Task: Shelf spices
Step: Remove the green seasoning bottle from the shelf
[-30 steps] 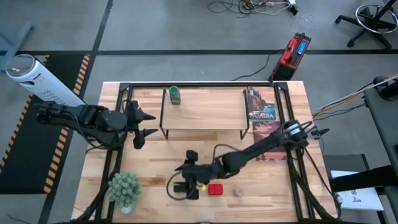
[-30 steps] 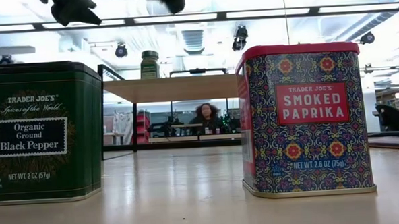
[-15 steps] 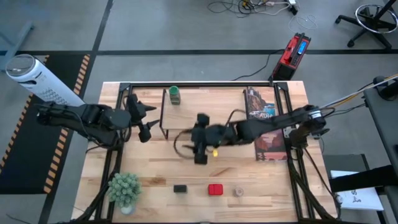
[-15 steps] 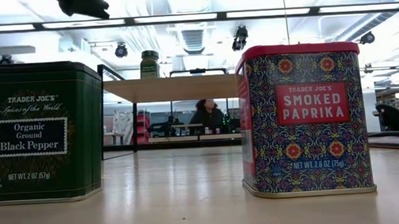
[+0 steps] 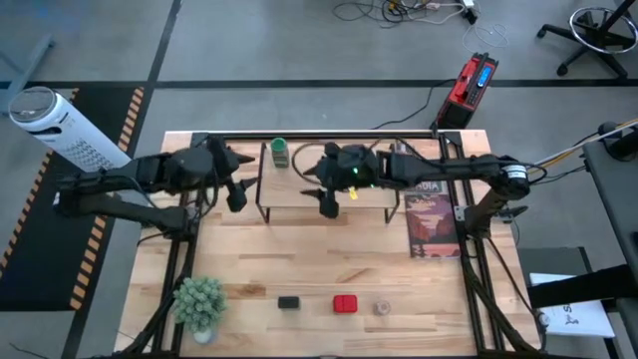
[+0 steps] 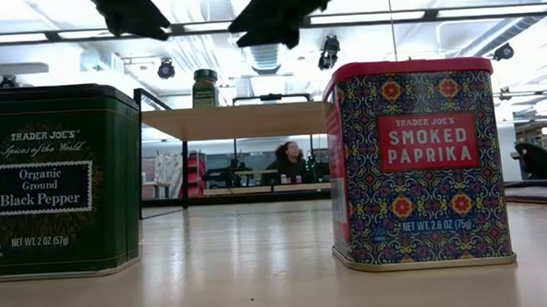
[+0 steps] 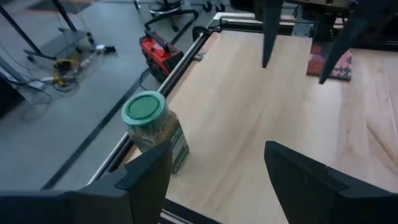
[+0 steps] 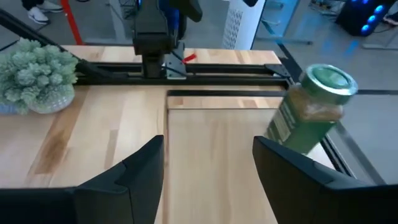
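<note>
The green-capped jar (image 5: 280, 152) stands upright on the left part of the light-wood shelf (image 5: 349, 199); it also shows in the left wrist view (image 7: 152, 127) and the right wrist view (image 8: 311, 109). The dark tin (image 5: 289, 302), the red tin (image 5: 345, 303) and the round tan jar (image 5: 382, 308) stand in a row near the table's near edge. In the low view the dark tin (image 6: 57, 181) and red tin (image 6: 417, 161) fill the foreground. My left gripper (image 5: 237, 181) hovers open at the shelf's left end. My right gripper (image 5: 321, 191) hovers open above the shelf's middle.
A potted plant (image 5: 199, 304) stands at the near left corner. A book (image 5: 429, 204) lies right of the shelf. The black frame's bars (image 5: 319, 135) run along the table's edges. Bare wood lies between the shelf and the row of spices.
My right gripper has risen from beside the dark tin near the near edge and swung toward the far edge, ending above the shelf. The dark tin has stayed on the table. My left gripper has moved a little toward the far edge, nearer the shelf's left end.
</note>
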Controlling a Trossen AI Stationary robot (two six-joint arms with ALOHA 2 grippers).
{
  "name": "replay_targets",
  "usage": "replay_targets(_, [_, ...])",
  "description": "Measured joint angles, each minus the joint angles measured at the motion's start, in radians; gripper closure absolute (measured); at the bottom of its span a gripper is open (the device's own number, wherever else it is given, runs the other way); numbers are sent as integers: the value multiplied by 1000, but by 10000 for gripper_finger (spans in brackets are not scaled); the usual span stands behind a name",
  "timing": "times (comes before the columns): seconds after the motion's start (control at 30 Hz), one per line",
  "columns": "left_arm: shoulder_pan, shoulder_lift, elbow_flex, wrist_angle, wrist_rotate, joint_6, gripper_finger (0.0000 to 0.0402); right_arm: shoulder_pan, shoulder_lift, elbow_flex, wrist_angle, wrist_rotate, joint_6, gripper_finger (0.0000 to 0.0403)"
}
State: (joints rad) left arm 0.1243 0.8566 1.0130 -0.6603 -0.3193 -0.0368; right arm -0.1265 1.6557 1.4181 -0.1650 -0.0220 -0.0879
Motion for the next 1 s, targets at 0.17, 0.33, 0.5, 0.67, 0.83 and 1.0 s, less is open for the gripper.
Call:
replay_targets(0.17, [171, 35, 0, 38, 163, 58, 157, -78, 8, -2, 35, -77, -19, 177])
replay_targets(0.33, [307, 79, 0, 45, 292, 99, 157, -160, 8, -2, 65, -156, -25, 169])
replay_targets(0.5, [369, 135, -1, 65, 338, 143, 157, -225, 16, -1, 78, -227, -23, 163])
replay_targets(0.67, [412, 194, -1, 105, 366, 197, 157, -259, 35, 0, 89, -298, -43, 167])
replay_targets(0.83, [454, 233, 0, 89, 416, 229, 157, -277, 58, -1, 81, -325, -43, 174])
replay_targets(1.0, [479, 243, 0, 97, 438, 260, 157, -281, 75, 0, 101, -356, -58, 176])
